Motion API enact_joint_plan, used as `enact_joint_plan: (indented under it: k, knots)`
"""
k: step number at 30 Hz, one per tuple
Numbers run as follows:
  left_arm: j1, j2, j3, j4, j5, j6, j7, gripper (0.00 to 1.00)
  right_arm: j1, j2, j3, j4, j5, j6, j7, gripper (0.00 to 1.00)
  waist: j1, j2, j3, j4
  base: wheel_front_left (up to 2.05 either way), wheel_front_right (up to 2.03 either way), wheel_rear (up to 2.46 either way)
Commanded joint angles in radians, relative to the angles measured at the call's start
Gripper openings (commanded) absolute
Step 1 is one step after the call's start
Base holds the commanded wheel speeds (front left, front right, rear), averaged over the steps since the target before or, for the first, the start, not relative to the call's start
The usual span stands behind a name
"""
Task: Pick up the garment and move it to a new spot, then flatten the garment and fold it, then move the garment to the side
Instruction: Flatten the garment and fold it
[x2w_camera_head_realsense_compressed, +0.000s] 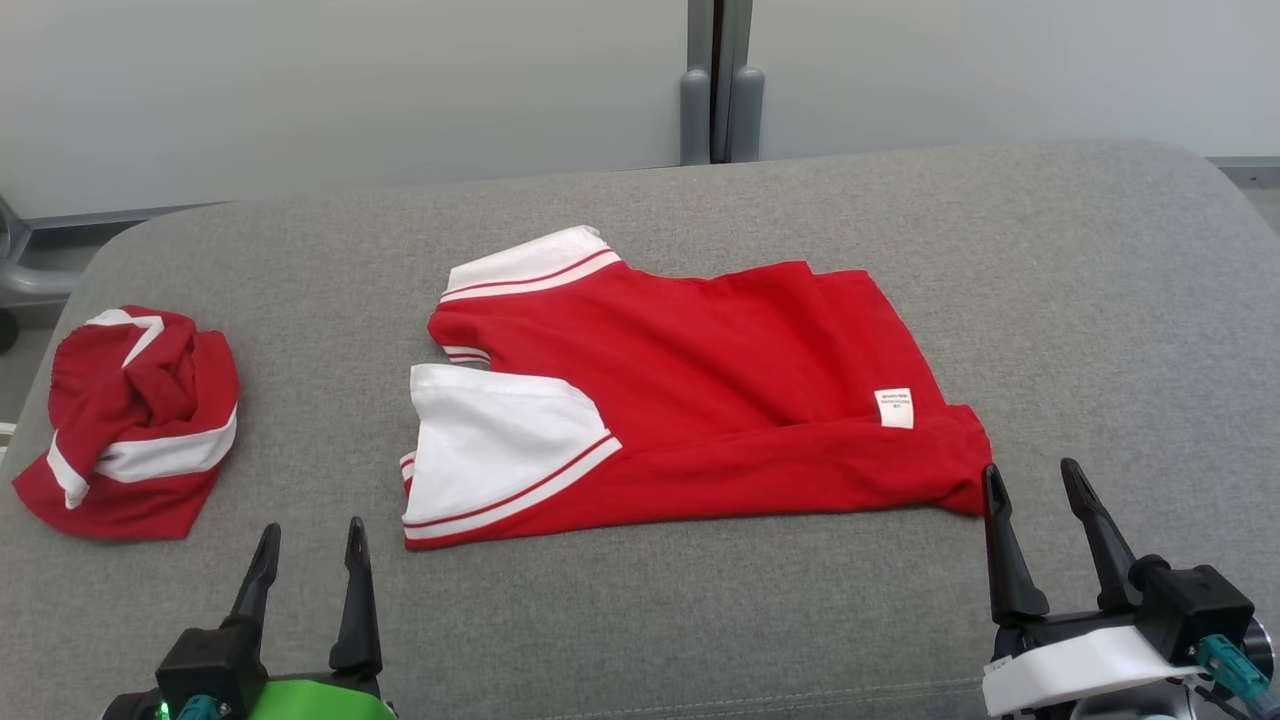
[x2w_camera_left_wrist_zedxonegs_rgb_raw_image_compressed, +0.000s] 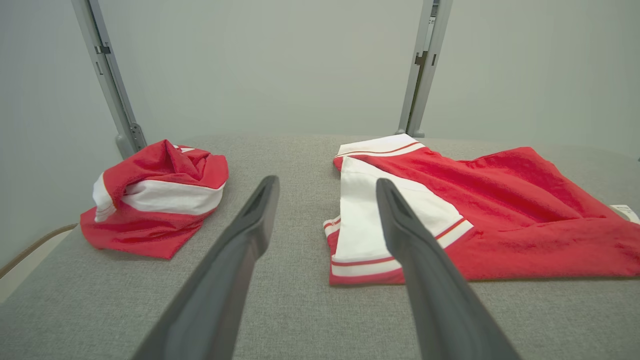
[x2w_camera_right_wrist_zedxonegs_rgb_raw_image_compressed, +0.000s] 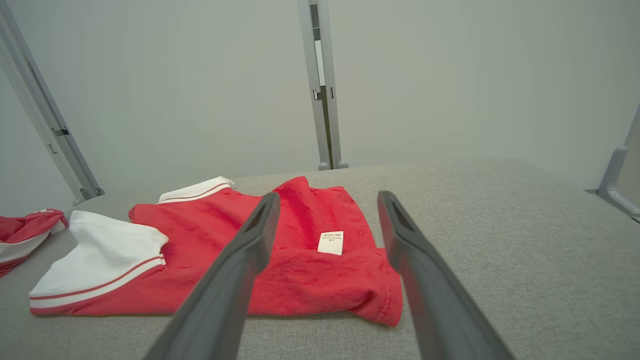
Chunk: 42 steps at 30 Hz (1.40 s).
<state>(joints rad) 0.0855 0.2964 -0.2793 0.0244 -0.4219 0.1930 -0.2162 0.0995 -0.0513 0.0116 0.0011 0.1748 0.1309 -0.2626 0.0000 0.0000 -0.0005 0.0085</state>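
Note:
A red garment (x2w_camera_head_realsense_compressed: 700, 380) with white sleeves lies folded and flat in the middle of the grey padded table (x2w_camera_head_realsense_compressed: 1100, 300); it has a small white label near its right end. The left wrist view shows the garment (x2w_camera_left_wrist_zedxonegs_rgb_raw_image_compressed: 500, 220) to the right of the fingers, and the right wrist view has the garment (x2w_camera_right_wrist_zedxonegs_rgb_raw_image_compressed: 310, 270) just beyond the fingertips. My left gripper (x2w_camera_head_realsense_compressed: 312, 545) hovers open near the front edge, below the garment's left corner. My right gripper (x2w_camera_head_realsense_compressed: 1035, 485) is open, its left fingertip close to the garment's lower right corner. Neither holds anything.
A second red and white garment (x2w_camera_head_realsense_compressed: 130, 420) lies crumpled at the table's left end, shown as a heap (x2w_camera_left_wrist_zedxonegs_rgb_raw_image_compressed: 155, 195) in the left wrist view. Grey wall panels and a vertical post (x2w_camera_head_realsense_compressed: 720, 80) stand behind the table. Bare padding stretches to the right.

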Motion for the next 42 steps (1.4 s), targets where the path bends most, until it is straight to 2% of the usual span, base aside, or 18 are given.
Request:
enact_joint_plan:
  k: [1,8,16,24,38,39,40,41,42]
  knots:
    - [-0.009,-0.004,-0.003,0.007,-0.012,-0.010,0.006,1.00,0.011,-0.001,-0.001,0.006,0.009,0.000,-0.002,1.00,0.0000,0.0000,0.002,0.003,0.00,0.00,0.00]
    - [-0.055,-0.018,-0.046,0.078,-0.069,-0.076,0.094,1.00,-0.036,-0.018,-0.015,0.073,0.042,0.000,0.019,1.00,0.0000,0.0000,0.029,0.002,0.00,0.00,0.00]
    - [-0.188,-0.047,-0.060,0.284,-0.163,-0.176,0.174,1.00,-0.158,-0.082,0.009,0.270,0.108,0.000,0.032,1.00,0.0000,0.0000,0.112,-0.023,0.00,0.00,0.00]
    - [-0.325,-0.079,-0.051,0.477,-0.215,-0.247,0.174,1.00,-0.312,-0.137,0.074,0.494,0.182,0.000,0.021,1.00,0.0000,0.0000,0.177,-0.028,0.00,0.00,0.00]
    - [-0.440,-0.126,-0.044,0.677,-0.326,-0.314,0.173,1.00,-0.466,-0.159,0.230,0.738,0.331,0.000,0.005,1.00,0.0000,0.0000,0.220,-0.027,0.00,0.00,0.00]
    - [-0.445,-0.124,-0.047,0.682,-0.325,-0.315,0.167,1.00,-0.475,-0.162,0.241,0.748,0.343,0.000,0.005,0.93,0.0000,0.0000,0.221,-0.026,0.00,0.00,0.00]
    - [-0.447,-0.124,-0.052,0.689,-0.328,-0.315,0.165,1.00,-0.481,-0.162,0.253,0.757,0.352,0.000,0.005,0.49,0.0000,0.0000,0.221,-0.025,0.00,0.00,0.00]
    - [-0.445,-0.127,-0.056,0.693,-0.340,-0.318,0.171,0.99,-0.486,-0.163,0.263,0.765,0.360,0.000,0.004,0.39,0.0000,0.0000,0.219,-0.025,0.00,0.00,0.00]
    - [-0.446,-0.127,-0.059,0.696,-0.347,-0.320,0.172,0.80,-0.493,-0.164,0.273,0.772,0.370,0.000,0.003,0.33,0.0000,0.0000,0.218,-0.025,0.00,0.00,0.00]
